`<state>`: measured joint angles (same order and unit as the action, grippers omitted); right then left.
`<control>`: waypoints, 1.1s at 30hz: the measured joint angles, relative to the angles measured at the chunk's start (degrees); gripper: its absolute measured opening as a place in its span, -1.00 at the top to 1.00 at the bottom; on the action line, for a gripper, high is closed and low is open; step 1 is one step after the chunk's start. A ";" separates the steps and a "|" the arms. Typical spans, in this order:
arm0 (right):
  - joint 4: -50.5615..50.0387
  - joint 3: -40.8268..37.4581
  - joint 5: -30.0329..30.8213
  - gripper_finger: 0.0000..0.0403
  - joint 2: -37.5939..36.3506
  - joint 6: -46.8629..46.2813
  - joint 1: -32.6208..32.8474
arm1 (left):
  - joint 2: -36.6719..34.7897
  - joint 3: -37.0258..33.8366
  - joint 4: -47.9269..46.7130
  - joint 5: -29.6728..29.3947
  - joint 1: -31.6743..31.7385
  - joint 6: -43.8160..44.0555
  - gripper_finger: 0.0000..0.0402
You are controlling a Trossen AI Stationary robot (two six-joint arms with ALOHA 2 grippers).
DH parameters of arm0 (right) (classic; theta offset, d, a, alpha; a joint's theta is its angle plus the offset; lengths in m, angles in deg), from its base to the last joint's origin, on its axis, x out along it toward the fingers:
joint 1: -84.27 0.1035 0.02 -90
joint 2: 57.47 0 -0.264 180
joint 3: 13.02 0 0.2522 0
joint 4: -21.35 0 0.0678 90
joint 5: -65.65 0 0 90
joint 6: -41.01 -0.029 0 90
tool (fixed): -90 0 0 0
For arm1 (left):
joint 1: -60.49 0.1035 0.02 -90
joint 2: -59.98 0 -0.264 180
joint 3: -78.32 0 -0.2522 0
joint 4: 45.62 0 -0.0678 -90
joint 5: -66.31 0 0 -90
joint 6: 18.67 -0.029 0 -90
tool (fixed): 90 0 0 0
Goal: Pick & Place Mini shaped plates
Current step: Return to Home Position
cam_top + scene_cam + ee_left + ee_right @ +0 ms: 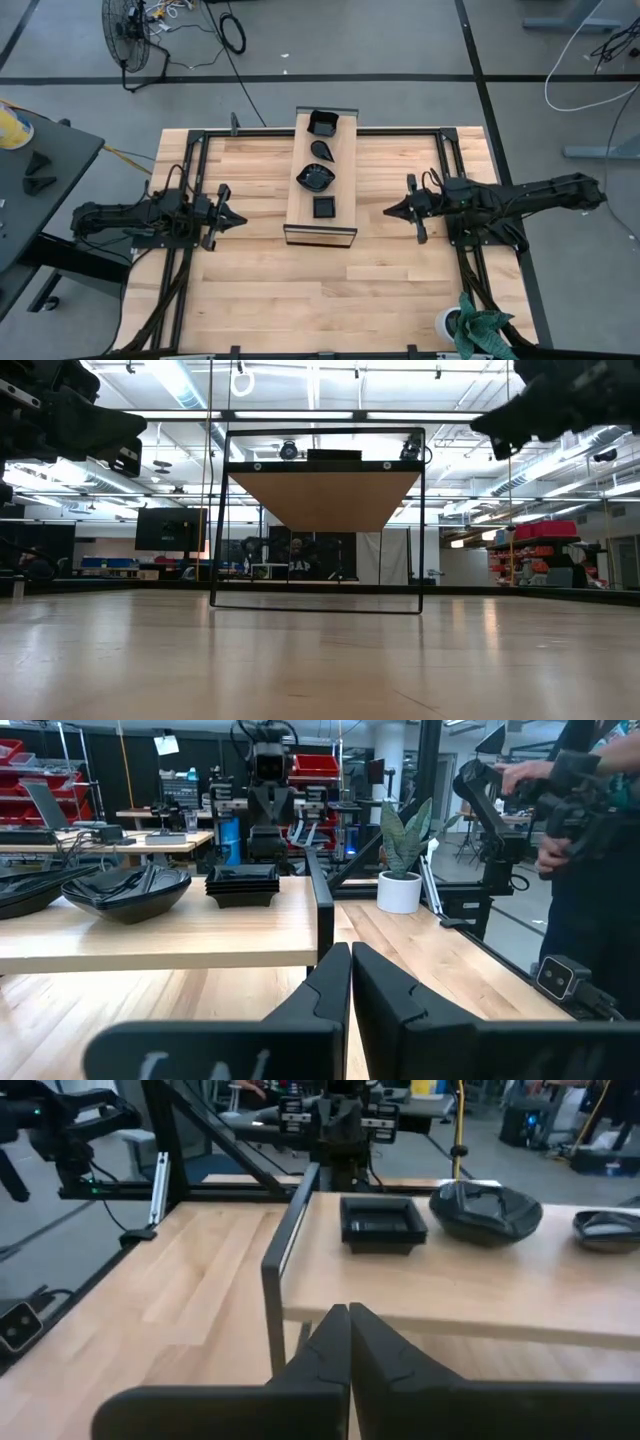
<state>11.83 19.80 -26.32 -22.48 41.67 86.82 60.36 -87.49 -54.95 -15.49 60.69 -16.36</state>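
Four stacks of mini shaped plates (315, 178) sit on the raised shelf (343, 170) mid-tabletop (400, 290). The left arm's fingers (234, 216) at its 9 o'clock and the right arm's fingers (395, 210) at 3 o'clock are pressed together, empty. The likeliest slip is a wide swing nudging the shelf frame and toppling the stacks.

Glossy black plates (315, 177), pale wooden shelf (344, 162), my matte black fingers (320, 1005), blond striped wood-grain table (260, 290), white pot (399, 892), green leaves (408, 835).
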 joint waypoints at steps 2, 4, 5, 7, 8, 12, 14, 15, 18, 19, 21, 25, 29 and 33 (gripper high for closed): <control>1.54 -2.47 -0.01 1.00 -1.15 0.07 0.05 | -0.02 -0.01 0.00 0.00 -0.02 -0.02 0.91; 2.70 -4.59 0.10 1.00 -2.55 0.90 -0.09 | -0.01 -0.01 -0.01 0.00 -0.01 0.01 0.91; 2.70 -5.60 0.35 1.00 -3.52 1.50 -0.15 | -0.02 0.00 0.00 0.00 -0.01 0.00 0.91; 2.59 -7.93 1.04 1.00 -5.73 1.93 -0.25 | -0.02 -0.01 -0.02 0.00 0.00 0.00 0.91; 2.56 -9.05 1.06 1.00 -6.81 1.89 -0.25 | -0.02 -0.02 0.00 0.00 -0.02 0.00 0.91; 2.00 -12.20 1.06 1.00 -10.52 1.30 -0.25 | -0.02 -0.02 0.00 0.00 -0.02 0.00 0.91; 1.88 -13.27 1.07 1.00 -11.97 1.63 -0.28 | -0.02 0.00 0.00 0.00 -0.01 -0.01 0.91; 1.83 -13.63 1.06 1.00 -12.61 1.90 -0.42 | -0.02 -0.02 0.00 0.00 -0.02 0.00 0.91; 1.31 -14.39 1.06 1.00 -14.55 1.76 -1.47 | -0.02 0.00 0.00 0.00 -0.02 0.00 0.91; 1.29 -14.71 1.04 1.00 -15.21 1.74 -1.93 | -0.02 0.00 0.00 0.00 -0.01 0.00 0.91; 1.23 -15.44 0.97 1.00 -16.33 1.88 -2.92 | -0.02 -0.02 0.00 0.00 -0.02 -0.01 0.91; 1.16 -17.05 -1.89 1.00 -18.20 1.82 -4.75 | -0.02 -0.02 0.00 0.00 -0.01 -0.01 0.91; 0.52 -18.09 -4.33 1.00 -20.20 1.82 -5.61 | -0.02 0.00 0.00 0.00 0.00 0.00 0.91; -1.77 -18.09 -4.51 1.00 -22.93 2.20 -5.67 | -0.02 -0.01 0.00 0.00 -0.01 0.00 0.91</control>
<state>10.06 1.71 -30.83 -45.41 43.86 81.15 60.34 -87.50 -54.95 -15.49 60.69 -16.36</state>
